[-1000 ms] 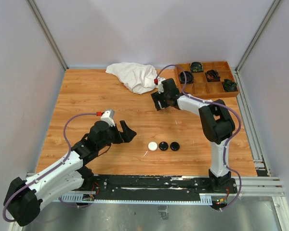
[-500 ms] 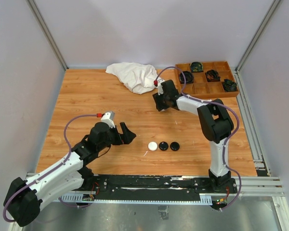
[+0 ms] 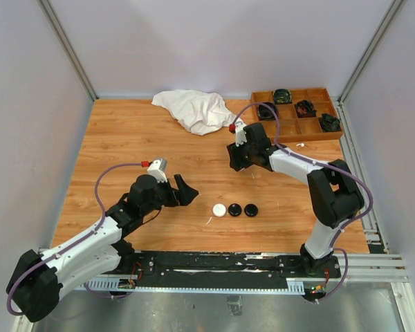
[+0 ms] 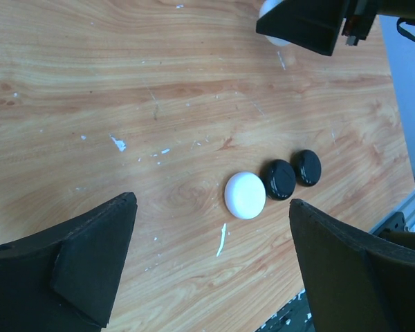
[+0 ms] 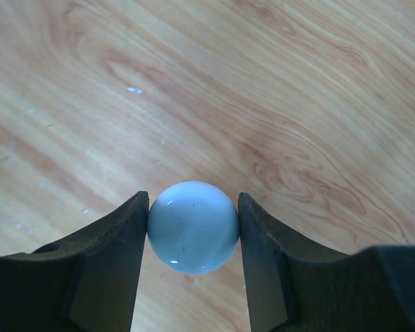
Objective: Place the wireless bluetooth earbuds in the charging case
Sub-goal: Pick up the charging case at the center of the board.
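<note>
My right gripper (image 5: 192, 200) is shut on a round white charging case (image 5: 192, 228), one finger on each side, held above bare wood. From above, that gripper (image 3: 236, 161) hangs over the middle of the table. Three more puck cases lie in a row near the front: a white one (image 3: 219, 209) (image 4: 245, 195) and two black ones (image 3: 235, 209) (image 3: 251, 209). My left gripper (image 3: 186, 190) (image 4: 213, 205) stands open and empty just left of that row. A tiny white piece (image 3: 299, 145) in front of the tray may be an earbud. I make out no other earbud for sure.
A wooden compartment tray (image 3: 288, 130) with coiled black items stands at the back right. A crumpled white cloth (image 3: 194, 109) lies at the back centre. A thin white sliver (image 4: 221, 240) lies on the wood just in front of the white puck. Metal rails line the right and near edges.
The right jaws closed on the white case beside the cloth, then the right arm moved right and nearer with it. The left arm has hardly moved.
</note>
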Available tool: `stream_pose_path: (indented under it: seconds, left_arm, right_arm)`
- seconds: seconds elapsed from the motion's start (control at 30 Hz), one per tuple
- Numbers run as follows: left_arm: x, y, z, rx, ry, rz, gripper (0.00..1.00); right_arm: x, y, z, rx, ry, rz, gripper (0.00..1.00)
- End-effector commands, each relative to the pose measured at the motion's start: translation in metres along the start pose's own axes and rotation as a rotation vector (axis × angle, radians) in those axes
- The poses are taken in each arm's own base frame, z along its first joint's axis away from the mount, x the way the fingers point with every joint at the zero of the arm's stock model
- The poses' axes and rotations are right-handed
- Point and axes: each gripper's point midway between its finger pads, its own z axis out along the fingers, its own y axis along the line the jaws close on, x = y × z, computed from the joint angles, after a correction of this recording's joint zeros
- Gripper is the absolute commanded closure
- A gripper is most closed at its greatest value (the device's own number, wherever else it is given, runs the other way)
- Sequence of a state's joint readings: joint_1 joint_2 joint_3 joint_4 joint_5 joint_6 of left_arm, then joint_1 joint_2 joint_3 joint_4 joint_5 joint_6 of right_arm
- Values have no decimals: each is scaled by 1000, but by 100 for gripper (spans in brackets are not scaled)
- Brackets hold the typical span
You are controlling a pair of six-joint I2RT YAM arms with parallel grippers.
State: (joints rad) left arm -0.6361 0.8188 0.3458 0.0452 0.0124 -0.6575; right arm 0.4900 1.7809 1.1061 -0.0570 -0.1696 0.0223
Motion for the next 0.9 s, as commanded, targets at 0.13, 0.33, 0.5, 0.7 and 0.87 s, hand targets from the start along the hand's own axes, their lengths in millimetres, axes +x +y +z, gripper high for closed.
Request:
stream_pose_path:
  seconds: [0.13,0.33,0.5,0.7,0.87]
  left_arm:
    - [-29,-26,5,140,-87,-5,5]
    - [-38,-48,6,256,-44,-89,9]
    - [-42,-63,5,316,-2,-135,11]
    - [-48,-70,2,340,16,-186,12]
    - [-49,-78,1,369,51,-217,13]
  right_arm:
    - [-16,47,-50,-173,-110,-132,63]
    - [-22,80,-82,-263,-181,-297,63]
    - [-27,109,-100,-331,-237,-440,62]
    - [-30,142,-117,-410,-291,-581,62]
    - [-26,164,-123,-496,-317,-646,62]
